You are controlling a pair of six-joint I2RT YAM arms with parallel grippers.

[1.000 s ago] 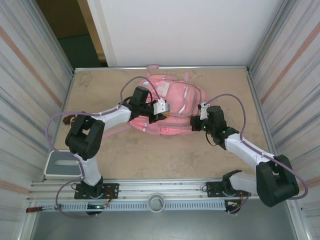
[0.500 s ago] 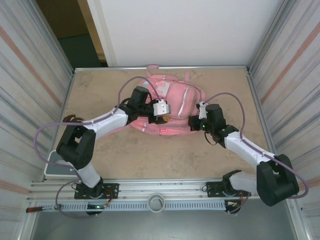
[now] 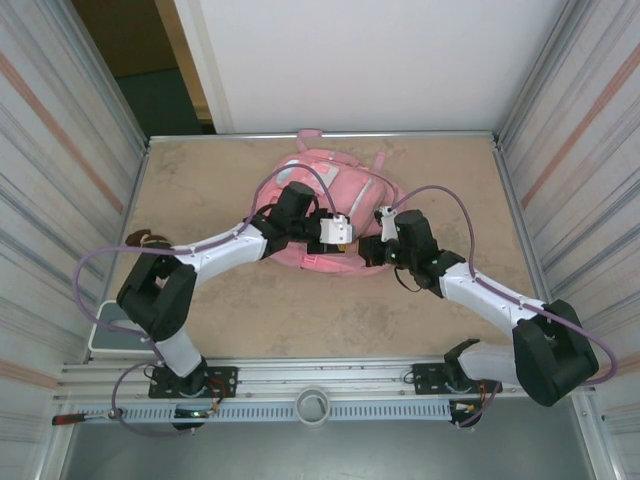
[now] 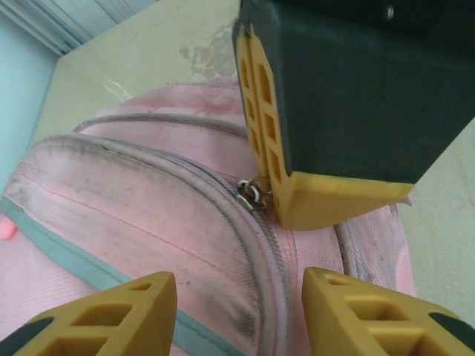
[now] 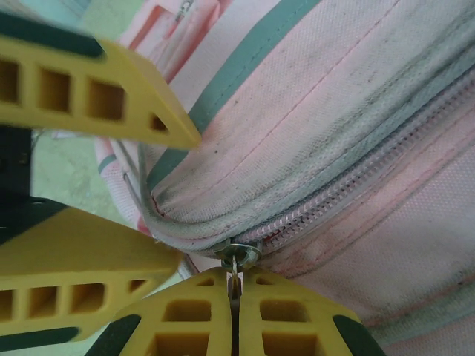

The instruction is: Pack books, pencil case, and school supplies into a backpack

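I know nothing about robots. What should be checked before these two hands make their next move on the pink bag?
1. Grip: the right hand is shut on the zip pull: ok.
2. The left hand is open and holds nothing: ok.
3. Whether the left hand braces the backpack: cannot tell; its fingers straddle the fabric.
4. The zip opened for packing: not ok, the teeth beside the pull are closed.
5. Gap between the two hands: cannot tell, they sit very close.
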